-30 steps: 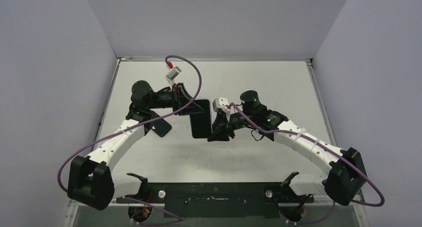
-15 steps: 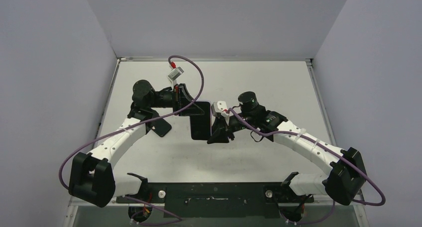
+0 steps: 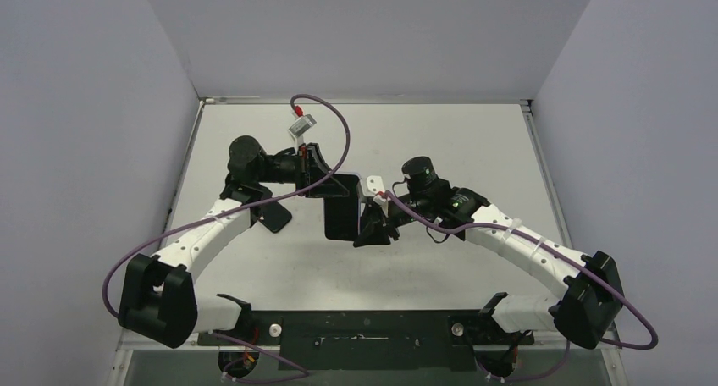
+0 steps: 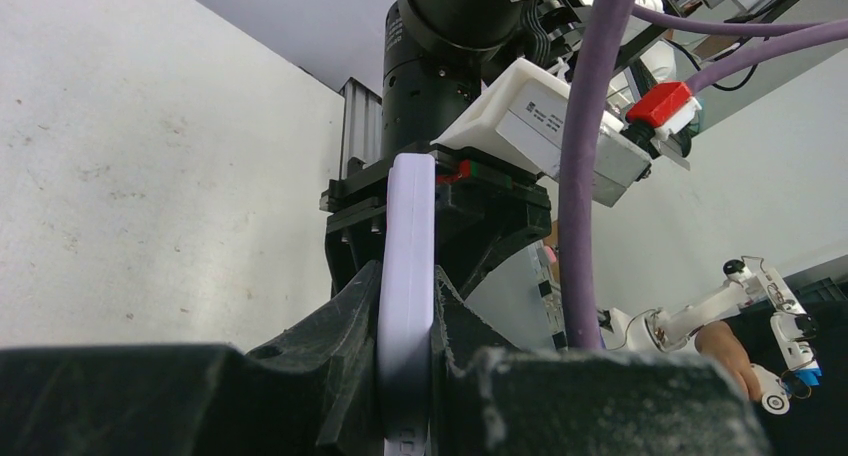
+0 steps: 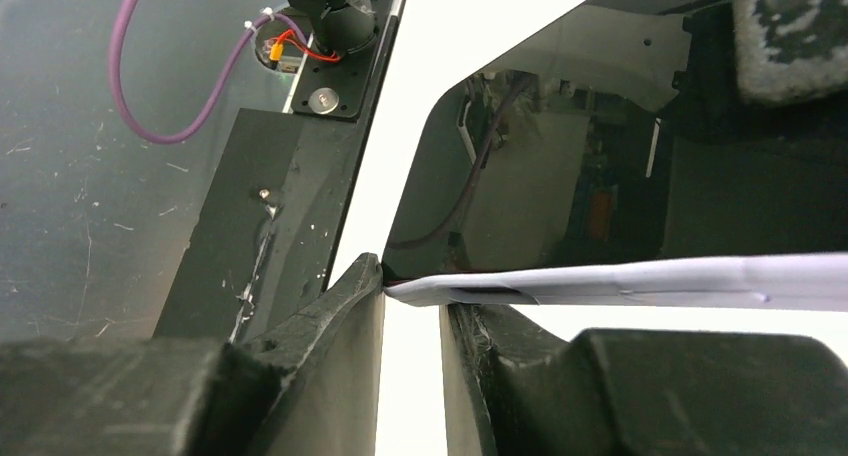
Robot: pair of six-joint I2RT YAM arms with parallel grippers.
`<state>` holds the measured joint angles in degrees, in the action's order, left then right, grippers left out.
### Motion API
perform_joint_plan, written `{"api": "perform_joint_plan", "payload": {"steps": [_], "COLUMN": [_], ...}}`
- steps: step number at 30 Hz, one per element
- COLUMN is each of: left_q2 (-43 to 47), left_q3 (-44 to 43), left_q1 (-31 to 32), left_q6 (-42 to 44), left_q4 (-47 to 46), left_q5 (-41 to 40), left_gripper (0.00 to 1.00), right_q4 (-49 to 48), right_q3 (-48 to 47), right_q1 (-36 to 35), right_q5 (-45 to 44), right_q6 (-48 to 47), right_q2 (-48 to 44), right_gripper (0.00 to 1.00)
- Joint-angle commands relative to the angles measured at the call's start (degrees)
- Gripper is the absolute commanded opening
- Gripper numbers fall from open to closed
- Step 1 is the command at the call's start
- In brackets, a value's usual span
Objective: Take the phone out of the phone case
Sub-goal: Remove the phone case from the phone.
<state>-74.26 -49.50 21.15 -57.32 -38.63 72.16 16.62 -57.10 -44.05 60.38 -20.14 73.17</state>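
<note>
The phone is held off the table between the two arms, its dark screen facing up. Its pale lavender phone case shows edge-on in the left wrist view. My left gripper is shut on the far end, fingers pressed on both faces. My right gripper has closed in on the near right corner. There the case's rim lies across the fingertips below the glossy screen, and one fingertip touches the corner. A narrow gap remains between those fingers.
The white table is boxed in by grey walls on the left, right and back. A black flat part sits under the left forearm. The black base rail runs along the near edge. Purple cables loop over both arms.
The right gripper has barely moved and stays at the case's corner. The left gripper keeps its hold, its cable loop drifting slightly right.
</note>
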Motion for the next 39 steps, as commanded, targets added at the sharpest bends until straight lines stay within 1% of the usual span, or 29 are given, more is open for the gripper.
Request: {"api": "perform_joint_plan", "payload": {"steps": [1,6,12,17,20,21,23,26,30,34,36,39], "left_q2": [-1.1,-1.6,-1.8,-2.0,-1.8,-1.8,-1.5,-0.6,0.2,0.5,0.9,1.6], "left_q3": [-1.5,-1.1,-0.8,-0.5,-0.5,-0.5,-0.3,0.9,2.8,3.7,4.3,5.4], "left_q1": [1.5,1.6,2.1,2.3,2.5,2.6,2.7,2.7,2.5,2.3,2.0,1.5], "left_q6": [-5.8,-5.8,-5.8,-6.1,-6.1,-5.9,-5.9,-5.8,-6.3,-6.6,-6.3,-6.1], "left_q4": [1.0,1.0,1.1,1.2,1.2,1.2,1.2,0.9,0.0,-1.0,-0.9,-0.9], "left_q5": [-3.7,-4.2,-3.9,-3.3,-3.3,-3.3,-3.3,-3.2,-3.7,-6.3,-9.6,-17.2], "left_gripper": [0.00,0.00,0.00,0.00,0.00,0.00,0.00,0.00,0.00,0.00,0.00,0.00], "right_q4": [-7.7,-9.6,-13.2,-12.4,-13.9,-15.2,-19.8,-24.7,-28.4,-29.4,-28.6,-27.0], "right_q3": [-4.2,-3.7,-1.8,-2.1,-1.5,-0.9,1.4,3.8,5.9,7.6,7.9,8.7], "right_q1": [-1.4,-1.4,-1.4,-1.4,-1.4,-1.3,-0.7,1.5,5.4,6.0,6.1,6.3], "right_q5": [-2.6,-3.9,-8.1,-10.8,-12.9,-14.2,-19.5,-25.0,-25.6,-24.8,-23.7,-24.6], "right_q6": [-8.1,-7.5,-6.7,-8.6,-8.2,-7.7,-4.8,0.6,7.4,10.8,12.2,15.7], "right_q2": [-0.8,-1.0,-2.2,-2.5,-2.8,-3.0,-3.5,-3.3,-3.8,-5.1,-6.0,-7.9], "right_gripper": [0.06,0.07,0.06,0.06,0.02,0.00,0.00,0.00,0.00,0.06,0.10,0.17]}}
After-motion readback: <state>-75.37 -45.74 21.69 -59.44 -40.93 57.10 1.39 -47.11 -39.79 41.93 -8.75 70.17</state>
